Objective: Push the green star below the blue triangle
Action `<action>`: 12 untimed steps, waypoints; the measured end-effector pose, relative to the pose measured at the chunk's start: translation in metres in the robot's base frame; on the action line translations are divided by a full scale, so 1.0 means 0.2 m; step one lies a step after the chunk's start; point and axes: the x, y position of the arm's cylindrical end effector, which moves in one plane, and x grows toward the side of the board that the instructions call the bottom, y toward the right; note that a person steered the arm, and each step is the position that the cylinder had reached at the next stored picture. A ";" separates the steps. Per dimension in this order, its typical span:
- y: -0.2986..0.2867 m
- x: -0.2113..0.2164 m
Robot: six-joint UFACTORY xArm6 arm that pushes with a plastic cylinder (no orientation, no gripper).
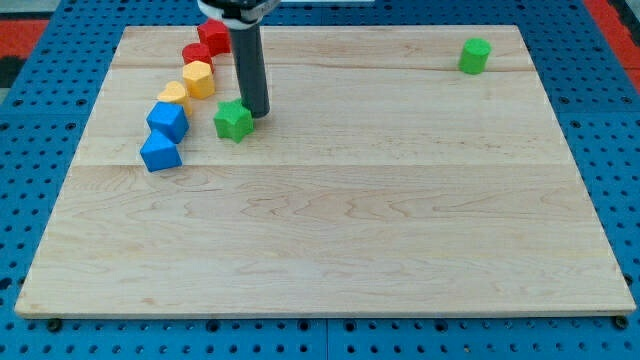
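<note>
My tip (pixel 257 113) rests on the wooden worktop (pixel 330 210) touching the upper right side of the green star (pixel 234 120); the arm ends in a bare rod, with no hand to open or close. The star lies just right of the upper blue block (pixel 168 121), while the blue triangle (pixel 160 153) sits lower and further left. A green cylinder (pixel 475 55) stands well apart at the view's top right.

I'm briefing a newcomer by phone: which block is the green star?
Find the curved row of red, yellow and blue blocks near the wooden board's left edge. The green star sits just right of it, touching my tip. The other green block sits far right.
</note>
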 end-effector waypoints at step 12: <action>-0.06 0.35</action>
